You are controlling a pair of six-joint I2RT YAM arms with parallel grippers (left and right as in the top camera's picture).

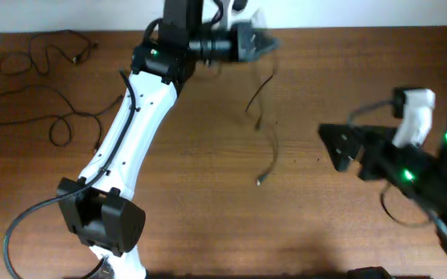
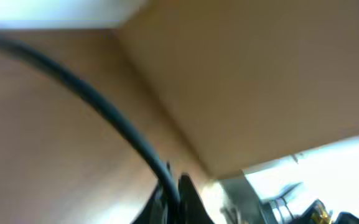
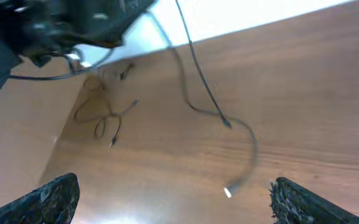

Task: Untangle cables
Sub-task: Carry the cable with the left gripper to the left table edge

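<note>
**Q:** Overhead view: what are you looking at, and where?

**A:** You see the left gripper (image 1: 263,43) at 12 o'clock, at the far edge of the table (image 1: 208,225). The lifted strand (image 1: 248,107) hangs from it and trails towards 6 o'clock. Its plug (image 1: 259,181) lies near the table's centre. You cannot tell whether the plug touches the wood.

**Q:** How does that tool stand?

**A:** Left wrist view, blurred: the dark strand runs diagonally down into the fingertips, which are closed together on it. Read it as clamped on the lifted strand.

**Q:** And the other tool?

**A:** You find the right gripper (image 1: 339,146) at 3 o'clock, well apart from the strand. In the right wrist view its two fingers (image 3: 48,199) sit at the lower corners, spread wide with nothing between them. The plug shows bright between them, farther off on the wood.

**Q:** Where do the remaining cords lie?

**A:** The loose cables (image 1: 53,116) lie flat at 10 o'clock in open loops, beside the left arm (image 1: 130,124) and well apart from the lifted strand. You cannot tell from here whether those loops cross or knot.
</note>
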